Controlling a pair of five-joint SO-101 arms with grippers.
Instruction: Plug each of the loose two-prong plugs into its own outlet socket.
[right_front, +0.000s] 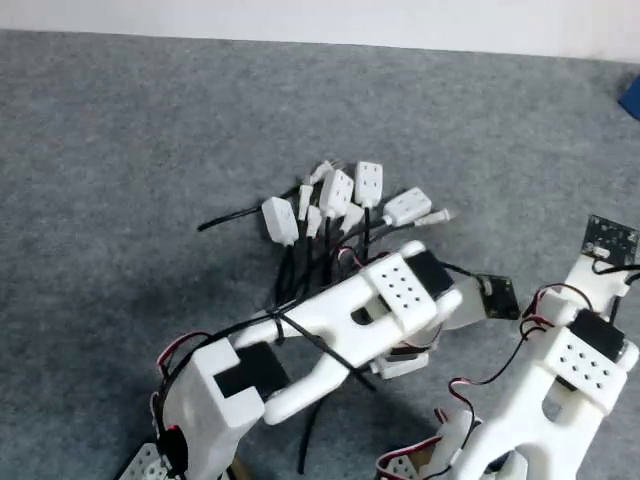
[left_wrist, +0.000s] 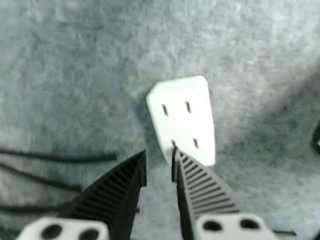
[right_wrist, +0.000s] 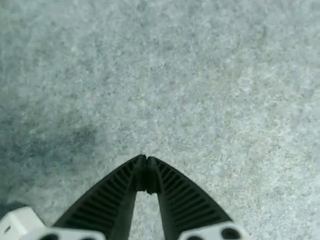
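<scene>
High view: the grey bench (right_front: 120, 150) carries one bunch of white sockets (right_front: 337, 192) and slim plugs (right_front: 306, 200), their black cords (right_front: 288, 265) trailing back under the left arm (right_front: 330, 315). That arm lies across the cords, and the bunch sits just beyond its wrist end. The right arm (right_front: 560, 380) stands off to the side, well apart from the bunch. Bare bench runs wide on the far side of the bunch and out to both side edges. A blue object (right_front: 632, 95) pokes in at the far right edge, well clear of both arms.

Left wrist view: the left tool (left_wrist: 159, 157) has its fingers a little apart, with a narrow strip of bench showing between the tips and nothing gripped. A socket block (left_wrist: 182, 117) with four slots lies flat just ahead. Its near edge meets one fingertip (left_wrist: 176, 154), and its near corner sits in front of the gap. Cords cross the bench off to the other finger's side; ahead of the block and past its far edge the surface is open.

Right wrist view: the right tool (right_wrist: 146, 175) is pinched together at the tips and holds nothing. Open bench spreads ahead and to both sides — a white corner (right_wrist: 12, 222) shows back beside one finger's base, and I cannot tell what it is.
</scene>
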